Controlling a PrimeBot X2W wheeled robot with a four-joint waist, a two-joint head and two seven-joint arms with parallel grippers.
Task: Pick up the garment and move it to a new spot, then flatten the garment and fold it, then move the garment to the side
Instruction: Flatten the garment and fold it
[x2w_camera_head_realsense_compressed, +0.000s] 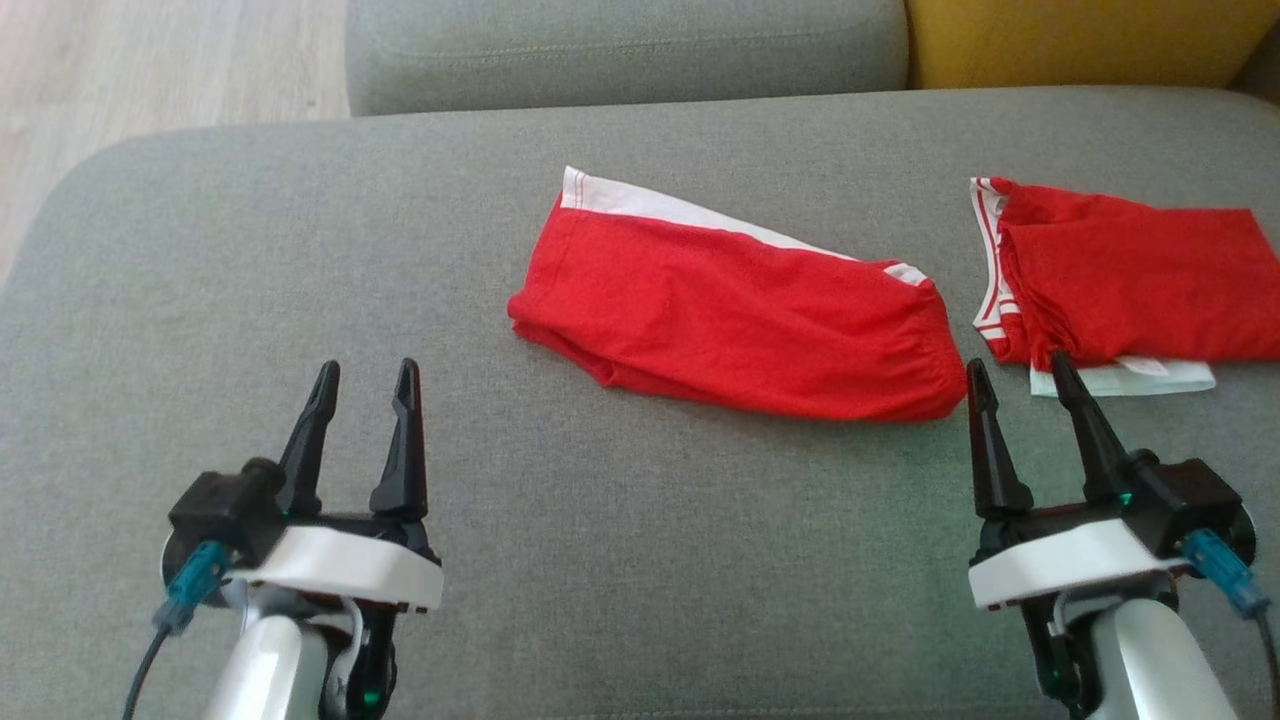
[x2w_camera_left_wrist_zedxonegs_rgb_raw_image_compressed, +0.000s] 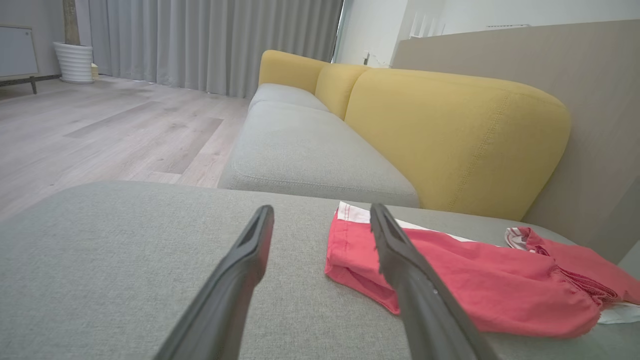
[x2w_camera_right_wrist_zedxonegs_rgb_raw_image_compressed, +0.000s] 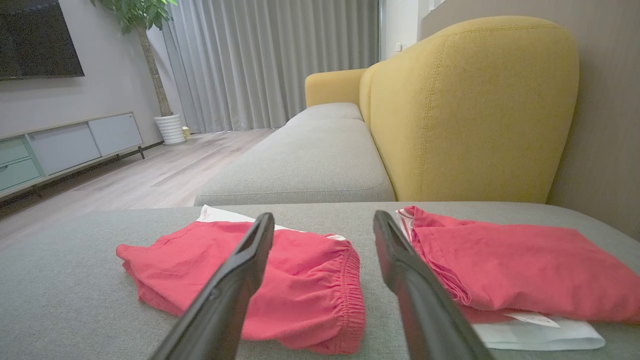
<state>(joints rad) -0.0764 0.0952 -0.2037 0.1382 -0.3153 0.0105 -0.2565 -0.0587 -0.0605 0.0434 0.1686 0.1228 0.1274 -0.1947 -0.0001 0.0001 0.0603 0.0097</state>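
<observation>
The left end effector (x2w_camera_head_realsense_compressed: 367, 366) hung at the lower left of the head view, its two dark fingers (x2w_camera_head_realsense_compressed: 405, 440) spread apart, pointing forward, empty. The right end effector (x2w_camera_head_realsense_compressed: 1018, 362) mirrored it at the lower right, equally spread and empty. The pale left forearm (x2w_camera_head_realsense_compressed: 265, 670) and right forearm (x2w_camera_head_realsense_compressed: 1150, 660) rose from below.

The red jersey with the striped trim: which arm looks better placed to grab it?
Probably the right. The right gripper hangs open with its fingertips at the near edge of the jersey, while the left gripper sits far off, beyond the shorts.
</observation>
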